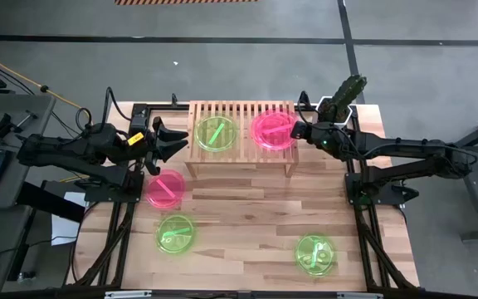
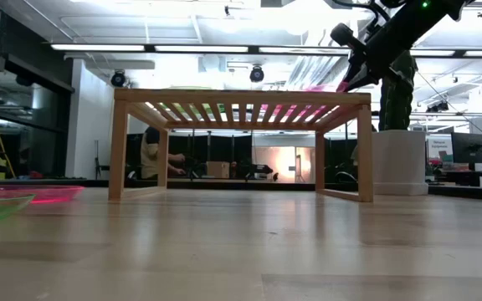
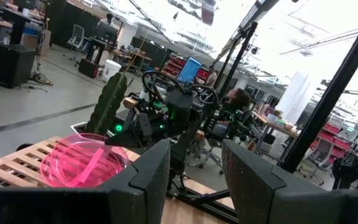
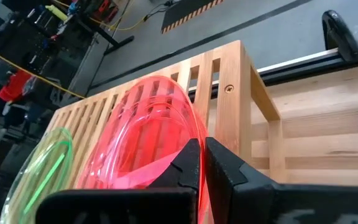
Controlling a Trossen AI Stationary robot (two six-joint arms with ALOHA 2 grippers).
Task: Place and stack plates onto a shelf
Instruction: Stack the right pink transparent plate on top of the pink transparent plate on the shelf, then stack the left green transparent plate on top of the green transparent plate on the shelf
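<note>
The shelf [image 1: 241, 137] stands at the table's far middle. A green plate [image 1: 217, 134] lies flat on its slats, left of centre. A pink plate [image 1: 273, 129] is tilted over the shelf's right end, and my right gripper [image 4: 202, 146] is shut on it. Several pink rims show there; whether a second plate lies beneath I cannot tell. My left gripper [image 1: 173, 141] hovers open by the shelf's left end, touching nothing. On the tabletop lie a pink plate [image 1: 165, 188] and two green plates [image 1: 175, 233] [image 1: 315, 254]. My right gripper pinches the pink plate's rim [image 4: 188, 134] between its two fingers, on the edge toward the table's right. The fingers come from the right, slanting down. The plate is tilted, held edge up, opposite edge low over the slats [image 4: 135, 93]; whether it rests there I cannot tell.
A green cactus in a white pot [image 1: 343, 95] stands beside the shelf's right end, close to my right arm. The near half of the plank tabletop [image 1: 247, 224] lies bare between the loose plates. Dark frame rails [image 1: 363, 216] run along both sides.
</note>
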